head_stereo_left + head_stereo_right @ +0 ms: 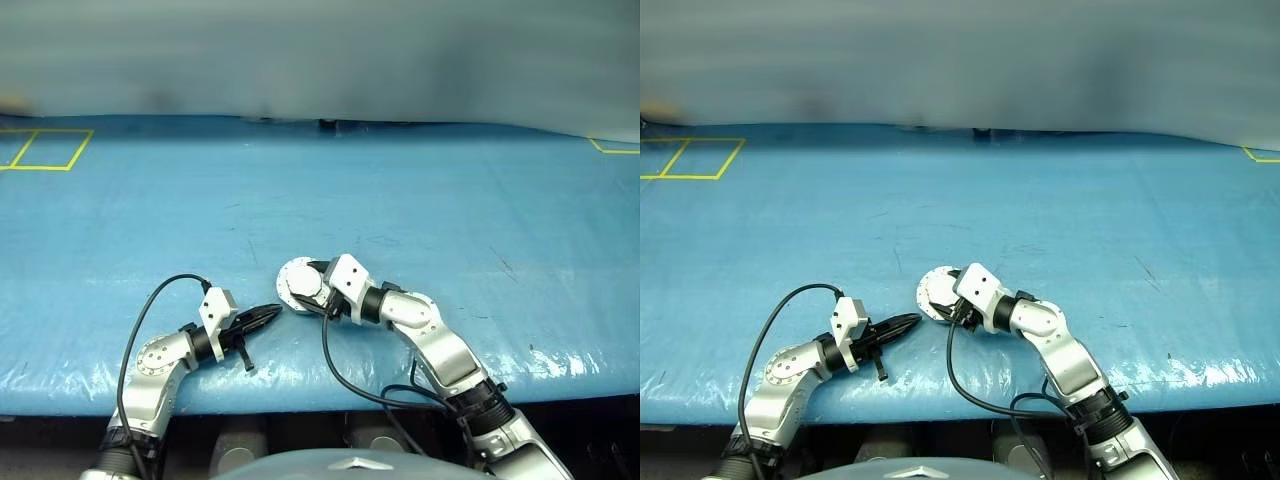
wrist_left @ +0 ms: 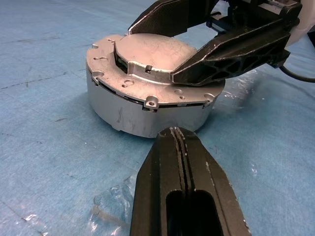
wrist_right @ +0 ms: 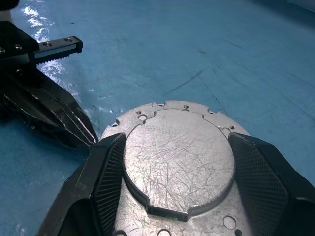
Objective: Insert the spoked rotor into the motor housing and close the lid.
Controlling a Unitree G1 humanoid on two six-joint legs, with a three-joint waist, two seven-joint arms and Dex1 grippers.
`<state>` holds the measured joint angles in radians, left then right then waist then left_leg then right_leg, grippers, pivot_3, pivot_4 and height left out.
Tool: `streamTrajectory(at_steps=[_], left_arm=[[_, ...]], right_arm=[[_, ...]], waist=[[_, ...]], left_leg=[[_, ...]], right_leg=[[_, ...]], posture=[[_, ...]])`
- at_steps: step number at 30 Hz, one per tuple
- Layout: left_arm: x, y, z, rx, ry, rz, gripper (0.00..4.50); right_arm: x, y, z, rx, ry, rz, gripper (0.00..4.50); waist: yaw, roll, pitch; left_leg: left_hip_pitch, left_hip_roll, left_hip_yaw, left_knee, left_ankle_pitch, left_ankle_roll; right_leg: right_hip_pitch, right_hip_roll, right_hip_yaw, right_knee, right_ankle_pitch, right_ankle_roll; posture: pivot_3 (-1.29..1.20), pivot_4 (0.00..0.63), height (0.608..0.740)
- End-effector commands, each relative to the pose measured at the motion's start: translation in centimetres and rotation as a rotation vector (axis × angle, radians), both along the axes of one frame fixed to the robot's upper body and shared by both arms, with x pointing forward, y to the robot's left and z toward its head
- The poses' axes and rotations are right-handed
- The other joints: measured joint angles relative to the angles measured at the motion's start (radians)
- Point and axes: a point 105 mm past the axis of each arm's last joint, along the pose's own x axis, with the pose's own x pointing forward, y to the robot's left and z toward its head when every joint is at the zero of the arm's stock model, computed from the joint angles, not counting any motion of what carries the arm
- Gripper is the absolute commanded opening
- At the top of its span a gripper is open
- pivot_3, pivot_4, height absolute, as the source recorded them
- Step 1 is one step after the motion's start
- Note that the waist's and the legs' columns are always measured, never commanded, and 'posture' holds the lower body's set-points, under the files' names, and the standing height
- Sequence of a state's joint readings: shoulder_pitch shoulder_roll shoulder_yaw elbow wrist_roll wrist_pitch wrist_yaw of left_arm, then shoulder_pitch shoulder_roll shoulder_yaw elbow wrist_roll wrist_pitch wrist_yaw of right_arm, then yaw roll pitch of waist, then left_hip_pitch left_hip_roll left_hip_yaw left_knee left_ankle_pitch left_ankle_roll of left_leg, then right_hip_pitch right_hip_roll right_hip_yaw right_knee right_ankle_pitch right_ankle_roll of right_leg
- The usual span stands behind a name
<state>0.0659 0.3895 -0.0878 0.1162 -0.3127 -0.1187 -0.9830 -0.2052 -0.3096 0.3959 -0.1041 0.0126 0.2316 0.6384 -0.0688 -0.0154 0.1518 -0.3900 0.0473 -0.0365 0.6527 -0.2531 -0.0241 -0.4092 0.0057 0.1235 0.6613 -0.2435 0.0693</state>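
The grey motor housing (image 2: pixel 147 110) stands on the blue table, its lid (image 2: pixel 147 54) lying flat on top with the raised circle facing up. The spoked rotor is hidden. My right gripper (image 3: pixel 177 142) reaches over the housing from the right, and its two black fingers (image 2: pixel 226 54) clasp the lid's raised circle (image 3: pixel 177 162) from both sides. In the head view this shows near the table's front centre (image 1: pixel 298 283). My left gripper (image 1: pixel 272 313) is shut and empty, its tip (image 2: pixel 175 130) just short of the housing's side wall.
The blue table cover (image 1: pixel 400 200) stretches wide behind and to both sides. Yellow tape squares (image 1: pixel 45 150) mark the far left. The table's front edge (image 1: pixel 330 400) runs close below both arms, with black cables hanging by them.
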Motion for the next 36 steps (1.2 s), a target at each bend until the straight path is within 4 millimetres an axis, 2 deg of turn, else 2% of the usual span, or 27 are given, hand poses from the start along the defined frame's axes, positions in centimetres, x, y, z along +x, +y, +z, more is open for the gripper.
streamTrajectory(at_steps=[1,7,11,18,25,29,36], left_arm=[[0.0,0.1,0.3,0.0,-0.021,-0.001,0.0],[0.0,-0.1,0.2,-0.005,-0.016,-0.002,0.0],[0.0,-0.1,0.2,-0.008,-0.018,0.001,0.0],[1.8,0.0,2.0,-0.134,-0.029,0.091,0.0],[2.3,-1.4,2.8,-0.175,-0.015,0.017,0.0],[2.7,-1.8,2.2,-0.108,-0.024,-0.007,0.0],[2.7,-1.0,0.7,-0.031,-0.01,0.023,0.0]], right_arm=[[0.4,-2.1,-3.4,-0.113,0.091,-0.105,2.99],[0.5,-1.7,-2.6,-0.018,0.162,-0.126,2.99],[0.1,-1.6,-3.3,-0.064,0.181,-0.098,2.99],[-0.2,-1.7,-3.6,-0.076,0.188,-0.092,2.99],[-0.2,-1.9,-3.7,-0.083,0.176,-0.107,2.99],[-0.2,-2.0,-3.7,-0.082,0.169,-0.119,2.99],[-0.1,-2.4,-3.6,-0.079,0.161,-0.142,2.99]], waist=[[0.0,-0.001,-0.001],[0.001,-0.002,-0.001],[0.0,-0.002,-0.001],[0.001,-0.003,-0.002],[0.001,-0.003,-0.002],[0.002,-0.003,-0.003],[0.006,-0.003,-0.003]], left_leg=[[0.001,0.0,0.0,0.0,0.0,0.0],[0.003,0.0,0.001,0.0,0.001,0.0],[0.002,0.0,0.001,0.0,0.001,0.0],[0.003,0.0,0.001,0.0,0.001,0.0],[0.002,0.0,0.001,0.0,0.001,0.0],[0.002,0.0,0.001,0.0,0.001,0.0],[0.002,0.0,0.0,-0.001,0.001,0.0]], right_leg=[[0.001,0.0,0.0,0.0,0.0,0.0],[0.002,0.0,0.001,0.0,0.0,0.0],[0.002,0.0,0.001,0.0,0.0,0.0],[0.003,0.0,0.0,0.0,0.0,0.0],[0.003,0.0,0.0,-0.001,0.0,0.0],[0.003,0.0,0.0,-0.001,0.0,0.0],[0.003,-0.001,0.0,-0.001,0.0,0.0]], posture=[[0.0,0.15,0.74],[0.0,0.15,0.74],[0.0,0.15,0.74],[0.0,0.15,0.74],[0.0,0.15,0.74],[0.0,0.15,0.74],[0.0,0.15,0.74]])
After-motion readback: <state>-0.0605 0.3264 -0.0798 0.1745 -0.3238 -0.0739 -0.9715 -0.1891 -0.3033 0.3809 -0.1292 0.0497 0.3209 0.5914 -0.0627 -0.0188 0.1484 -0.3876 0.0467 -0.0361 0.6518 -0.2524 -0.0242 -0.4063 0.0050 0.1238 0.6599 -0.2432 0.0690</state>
